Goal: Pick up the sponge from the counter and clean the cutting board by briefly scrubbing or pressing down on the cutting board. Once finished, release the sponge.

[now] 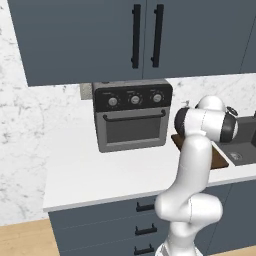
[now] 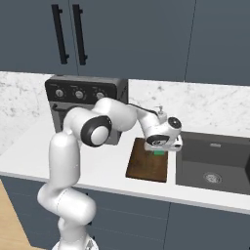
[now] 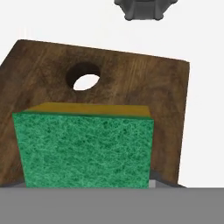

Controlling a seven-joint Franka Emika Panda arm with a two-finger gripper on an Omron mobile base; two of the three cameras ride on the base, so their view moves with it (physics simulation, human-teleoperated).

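While the gripper (image 2: 160, 149) clasps the sponge (image 3: 85, 146), the cutting board (image 3: 131, 83) lies directly beneath, frame centre; pressing goes straight down.

place: kitchen | signs: toaster oven (image 1: 131, 115), sink (image 2: 213, 161), cabinets (image 1: 135, 35), counter (image 1: 100, 175)

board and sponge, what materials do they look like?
Board: dark brown wood, matte, visible grain, with a cut hanging hole. Sponge: fibrous green scouring face over a yellow-tan layer, probably foam.
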